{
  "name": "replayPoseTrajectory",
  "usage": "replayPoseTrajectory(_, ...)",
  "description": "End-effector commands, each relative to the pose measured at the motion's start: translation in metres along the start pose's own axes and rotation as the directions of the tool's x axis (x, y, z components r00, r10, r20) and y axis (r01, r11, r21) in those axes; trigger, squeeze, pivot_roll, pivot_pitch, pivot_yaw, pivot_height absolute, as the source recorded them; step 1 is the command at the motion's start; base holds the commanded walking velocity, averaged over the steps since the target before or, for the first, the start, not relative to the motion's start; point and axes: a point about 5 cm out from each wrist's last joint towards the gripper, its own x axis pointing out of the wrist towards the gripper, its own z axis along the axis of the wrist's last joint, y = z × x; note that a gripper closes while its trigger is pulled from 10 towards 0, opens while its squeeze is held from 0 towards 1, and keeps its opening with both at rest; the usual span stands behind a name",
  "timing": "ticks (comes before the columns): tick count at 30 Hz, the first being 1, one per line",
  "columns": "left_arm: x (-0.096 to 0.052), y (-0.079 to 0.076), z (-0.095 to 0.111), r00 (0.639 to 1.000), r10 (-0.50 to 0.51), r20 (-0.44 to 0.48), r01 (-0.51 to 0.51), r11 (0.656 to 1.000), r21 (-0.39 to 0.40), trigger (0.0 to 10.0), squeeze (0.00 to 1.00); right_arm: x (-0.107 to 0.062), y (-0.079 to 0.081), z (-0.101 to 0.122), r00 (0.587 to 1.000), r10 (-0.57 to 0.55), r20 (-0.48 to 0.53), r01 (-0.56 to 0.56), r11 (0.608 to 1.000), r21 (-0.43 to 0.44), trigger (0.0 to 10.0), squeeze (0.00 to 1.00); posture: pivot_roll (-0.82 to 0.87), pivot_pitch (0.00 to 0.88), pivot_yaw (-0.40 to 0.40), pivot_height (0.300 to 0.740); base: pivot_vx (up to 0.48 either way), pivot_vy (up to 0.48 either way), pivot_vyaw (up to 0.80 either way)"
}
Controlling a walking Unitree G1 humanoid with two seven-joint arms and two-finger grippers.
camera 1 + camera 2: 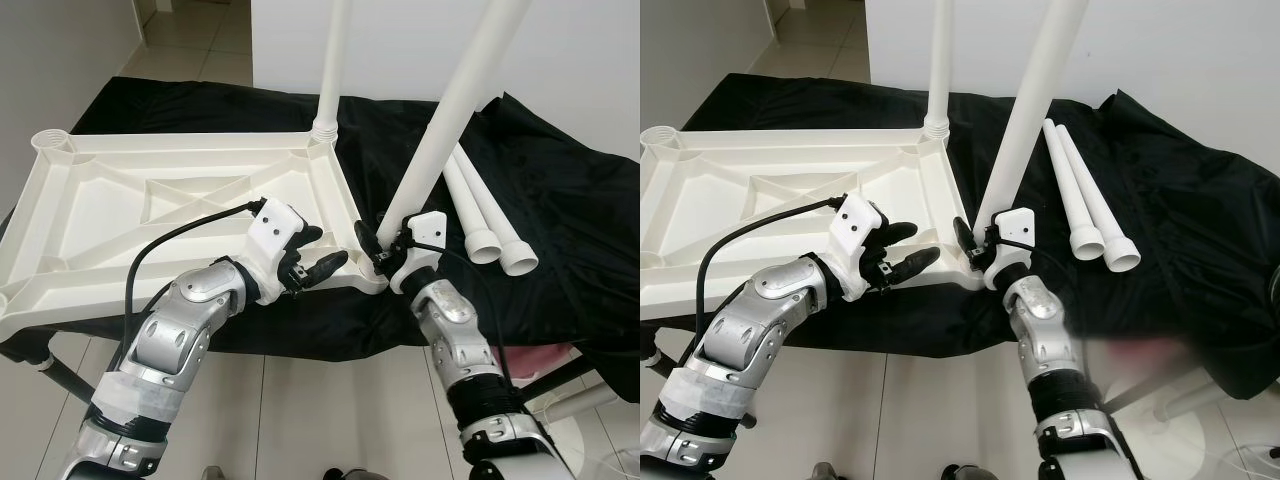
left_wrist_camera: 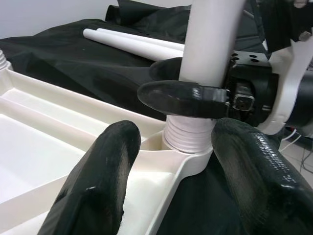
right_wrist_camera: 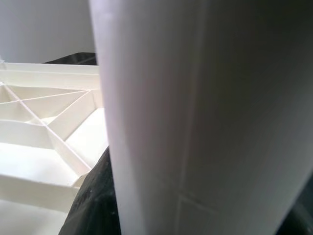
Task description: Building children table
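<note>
right, the white tabletop (image 1: 150,200) lies upside down on the black cloth (image 1: 560,220), ribs facing up, its near edge lying just short of the cloth's front. one leg (image 1: 333,70) already stands upright in the far corner socket on the robot's right side. and here's the action: the right gripper (image 1: 378,243) is clenched around the base of a second leg (image 1: 455,110), just above its threaded end, and that end sits in the near right corner socket (image 2: 188,147) while the leg leans away to the right. from the left wrist you can see the black fingers (image 2: 181,98) pinching the pole right over the ribbed collar. the left gripper (image 1: 315,255) hovers just beside that same corner, over the tabletop's near rim, fingers spread apart and holding nothing. two spare legs (image 1: 485,215) lie side by side on the cloth to the right of the tilted one, flared ends toward the robot. another empty socket (image 1: 55,143) shows at the far left corner. pale floor tiles (image 1: 330,400) below.
</note>
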Motion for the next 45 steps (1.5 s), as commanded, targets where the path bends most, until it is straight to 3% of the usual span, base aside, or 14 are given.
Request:
replayPoseTrajectory(1, 0.001, 0.0, 0.001, 1.0, -0.005, -0.007, 0.005, 1.0, 0.011, 10.0, 0.0, -0.01, -0.001, -0.024, 0.989, -0.095, -0.114, 0.102, 0.993, 0.055, 10.0, 0.0, 0.03, 0.101, -0.062, 0.74, 0.0, 0.0, 0.0)
replayPoseTrajectory(8, 0.002, 0.0, 0.001, 1.0, -0.005, -0.004, 0.005, 1.0, 0.008, 10.0, 0.0, -0.004, 0.011, -0.015, 0.96, -0.273, -0.058, 0.277, 0.957, 0.084, 10.0, 0.0, 0.03, 0.105, -0.068, 0.74, 0.0, 0.0, 0.0)
replayPoseTrajectory(11, 0.002, -0.001, 0.001, 1.0, -0.003, -0.002, 0.003, 1.0, 0.004, 10.0, 0.0, -0.003, 0.016, -0.012, 0.912, -0.407, -0.046, 0.41, 0.906, 0.103, 10.0, 0.0, 0.03, 0.107, -0.078, 0.74, 0.0, 0.0, 0.0)
replayPoseTrajectory(16, 0.002, -0.001, 0.0, 1.0, -0.002, -0.001, 0.002, 1.0, 0.001, 10.0, 0.0, -0.002, 0.018, -0.009, 0.897, -0.441, -0.042, 0.442, 0.89, 0.112, 10.0, 0.0, 0.02, 0.105, -0.081, 0.74, 0.0, 0.0, 0.0)
replayPoseTrajectory(22, 0.003, -0.002, 0.0, 1.0, 0.001, 0.001, -0.001, 1.0, 0.002, 10.0, 0.0, -0.003, 0.011, -0.005, 0.83, -0.556, -0.046, 0.557, 0.823, 0.108, 10.0, 0.0, 0.03, 0.099, -0.089, 0.74, 0.0, 0.0, 0.0)
replayPoseTrajectory(32, 0.003, -0.002, 0.0, 1.0, -0.001, 0.001, 0.001, 1.0, 0.005, 10.0, 0.0, -0.004, 0.009, -0.002, 0.82, -0.572, -0.01, 0.571, 0.818, 0.073, 10.0, 0.0, 0.03, 0.089, -0.09, 0.74, 0.0, 0.0, 0.0)
replayPoseTrajectory(33, 0.004, -0.002, 0.0, 1.0, -0.002, 0.001, 0.002, 1.0, 0.006, 10.0, 0.0, -0.003, 0.009, 0.003, 0.84, -0.543, 0.025, 0.538, 0.837, 0.099, 10.0, 0.79, 0.03, 0.083, -0.087, 0.74, 0.0, 0.0, 0.0)
replayPoseTrajectory(34, 0.004, -0.002, 0.0, 1.0, -0.002, 0.001, 0.002, 1.0, 0.006, 10.0, 0.0, -0.003, 0.009, 0.003, 0.84, -0.543, 0.025, 0.538, 0.837, 0.099, 10.0, 0.79, 0.03, 0.083, -0.087, 0.74, 0.0, 0.0, 0.0)
replayPoseTrajectory(35, 0.004, -0.002, 0.0, 1.0, -0.004, 0.001, 0.004, 1.0, 0.006, 10.0, 0.0, -0.003, 0.009, 0.007, 0.863, -0.501, 0.064, 0.49, 0.861, 0.135, 10.0, 1.0, 0.03, 0.08, -0.087, 0.74, 0.0, 0.0, 0.0)
replayPoseTrajectory(42, 0.005, -0.003, 0.0, 1.0, -0.01, 0.002, 0.01, 1.0, 0.007, 10.0, 0.0, -0.002, 0.0, 0.021, 0.909, -0.387, 0.153, 0.366, 0.918, 0.151, 10.0, 1.0, 0.03, 0.074, -0.085, 0.74, 0.0, 0.0, 0.0)
replayPoseTrajectory(43, 0.005, -0.003, 0.0, 1.0, -0.011, 0.002, 0.011, 1.0, 0.008, 10.0, 0.0, -0.001, -0.004, 0.022, 0.934, -0.322, 0.155, 0.303, 0.943, 0.137, 10.0, 0.0, 0.03, 0.074, -0.085, 0.74, 0.0, 0.0, 0.0)
replayPoseTrajectory(45, 0.005, -0.003, 0.001, 1.0, -0.012, 0.003, 0.012, 1.0, 0.009, 10.0, 0.0, -0.001, -0.008, 0.023, 0.95, -0.271, 0.154, 0.255, 0.96, 0.119, 10.0, 0.0, 0.03, 0.074, -0.085, 0.74, 0.0, 0.0, 0.0)
